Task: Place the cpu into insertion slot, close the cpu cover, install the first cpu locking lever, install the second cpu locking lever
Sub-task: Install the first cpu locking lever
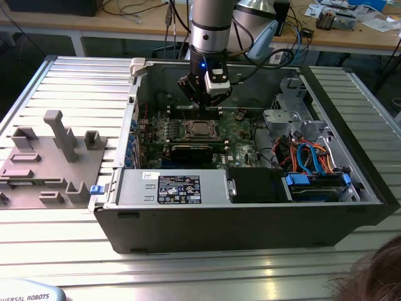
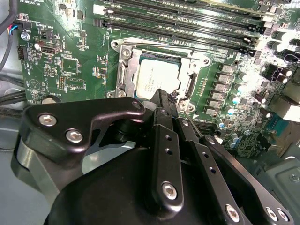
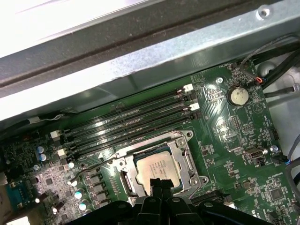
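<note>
One cpu point(image 2: 157, 77) sits in the insertion slot point(image 2: 186, 84), cpu cover point(image 2: 126, 58) lowered, gripper point(image 2: 169, 99) closed, empty, at its edge.

Black label point(image 1: 179, 189) on the supply box point(image 1: 135, 188), exterior view: white print and small marks, too small to read. White sticker point(image 1: 150, 176) at 10 o'clock of the label: dark print, unreadable. Grey base point(image 1: 25, 297) at 7 o'clock in the exterior view: dark capital lettering, a maker's name, cut by the frame edge. Cpu point(image 2: 158, 77) point(image 3: 157, 168) top, both wrist views: faint engraved lines, not legible. Board point(image 2: 70, 61), second wrist view: white silk-screen marks beside parts, too fine to read.
</note>
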{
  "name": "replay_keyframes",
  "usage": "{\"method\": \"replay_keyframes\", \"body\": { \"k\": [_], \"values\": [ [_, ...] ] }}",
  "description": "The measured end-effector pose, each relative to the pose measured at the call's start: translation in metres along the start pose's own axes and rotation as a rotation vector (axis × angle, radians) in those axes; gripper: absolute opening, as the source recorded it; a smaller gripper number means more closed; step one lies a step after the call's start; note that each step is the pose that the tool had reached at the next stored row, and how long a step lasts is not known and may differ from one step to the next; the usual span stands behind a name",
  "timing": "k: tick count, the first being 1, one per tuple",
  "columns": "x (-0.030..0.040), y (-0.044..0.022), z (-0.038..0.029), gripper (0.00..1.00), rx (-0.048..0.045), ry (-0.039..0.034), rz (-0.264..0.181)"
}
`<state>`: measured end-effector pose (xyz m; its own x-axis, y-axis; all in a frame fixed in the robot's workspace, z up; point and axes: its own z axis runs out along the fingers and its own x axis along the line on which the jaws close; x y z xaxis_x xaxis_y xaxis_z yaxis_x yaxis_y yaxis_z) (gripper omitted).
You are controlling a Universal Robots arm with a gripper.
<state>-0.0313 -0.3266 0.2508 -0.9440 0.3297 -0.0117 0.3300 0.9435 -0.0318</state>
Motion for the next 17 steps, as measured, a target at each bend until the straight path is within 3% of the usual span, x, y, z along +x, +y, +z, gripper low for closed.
{"method": "replay_keyframes", "body": {
  "k": [17],
  "values": [
    [0.0,0.0,0.0,0.11,-0.0002,-0.0004,-0.013]
  ]
}}
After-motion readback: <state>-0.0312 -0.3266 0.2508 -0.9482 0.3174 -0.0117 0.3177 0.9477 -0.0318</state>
